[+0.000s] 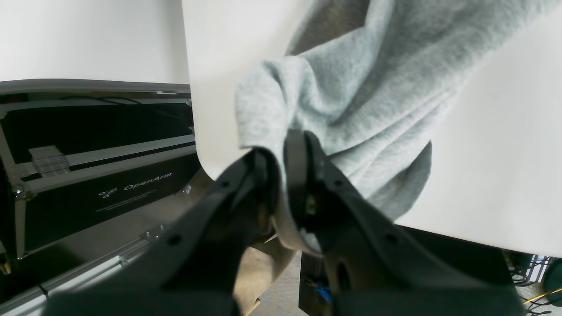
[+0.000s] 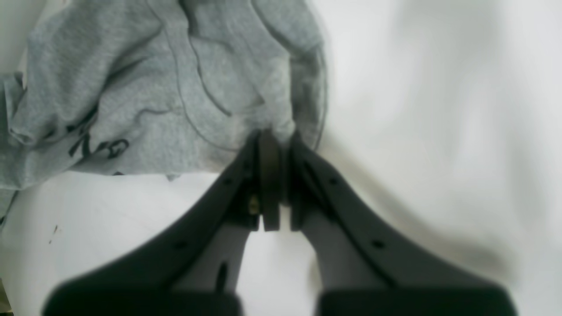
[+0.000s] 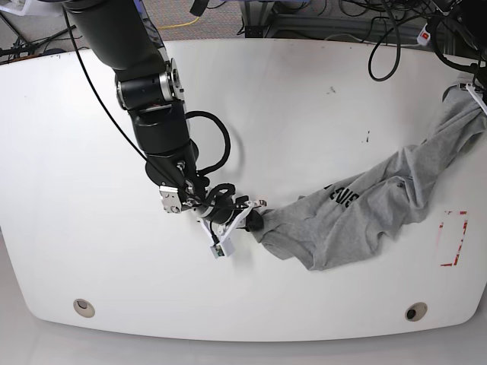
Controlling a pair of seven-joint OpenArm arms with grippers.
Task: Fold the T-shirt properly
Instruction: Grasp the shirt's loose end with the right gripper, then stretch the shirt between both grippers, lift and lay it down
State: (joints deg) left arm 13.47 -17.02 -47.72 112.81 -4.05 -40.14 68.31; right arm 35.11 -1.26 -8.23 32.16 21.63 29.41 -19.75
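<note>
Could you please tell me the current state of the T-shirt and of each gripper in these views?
Light heather-grey cotton T-shirt: unfolded, bunched, stretched across the white table between both grippers.
Left gripper: shut on the T-shirt at the table's edge.
Right gripper: shut on the T-shirt's edge, low over the table.

White table (image 3: 304, 91) w/ rounded corners; two round grommets near front edge, one left (image 3: 84, 307), one right (image 3: 415, 312). Red-outlined rectangle mark (image 3: 453, 238) near right edge. Small dark specks (image 3: 367, 138) on surface. Black cables (image 3: 396, 30) bundled beyond far edge, one yellow (image 3: 179, 25). Black flight case (image 1: 96, 175) w/ aluminium edging, lettered "OpenArm", on floor beside table.
</note>
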